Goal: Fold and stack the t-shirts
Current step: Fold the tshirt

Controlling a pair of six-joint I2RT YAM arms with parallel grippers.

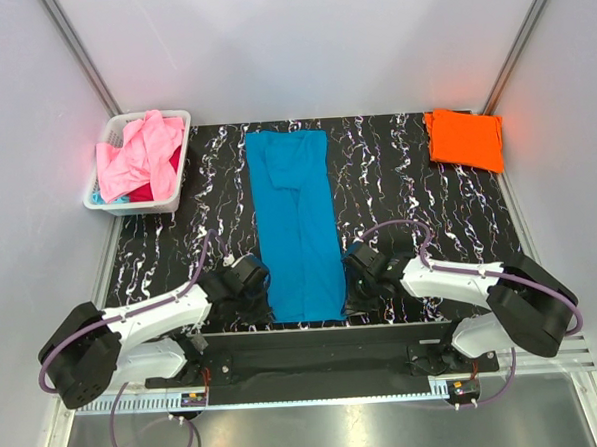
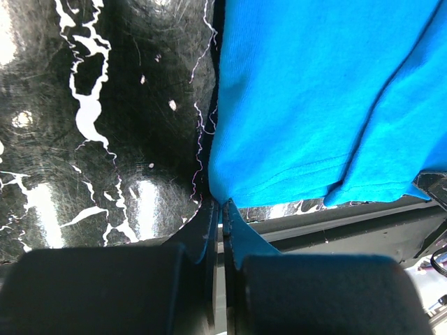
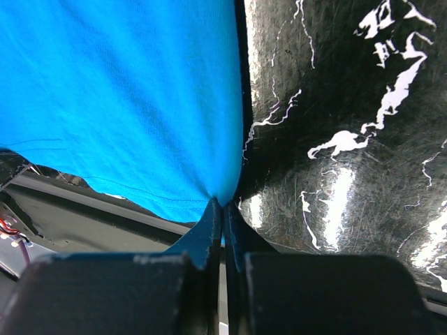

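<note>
My left gripper [image 2: 222, 209] is pinched tight on the near left corner of the bright, soft teal-blue t-shirt [image 1: 297, 224]. My right gripper [image 3: 223, 206] is clamped the same way on its near right corner, and the hem gathers to a point between each pair of fingertips. The shirt lies flat as a long narrow strip with its sides folded in, running from the near edge to the far edge down the middle of the black white-veined table [image 1: 428, 217]. A folded orange t-shirt [image 1: 464, 140] sits at the far right corner, well apart. At the far left corner, a crumpled pink t-shirt [image 1: 140, 152] heaps over a red t-shirt [image 1: 172, 168] inside the small white plastic lattice basket [image 1: 97, 201].
</note>
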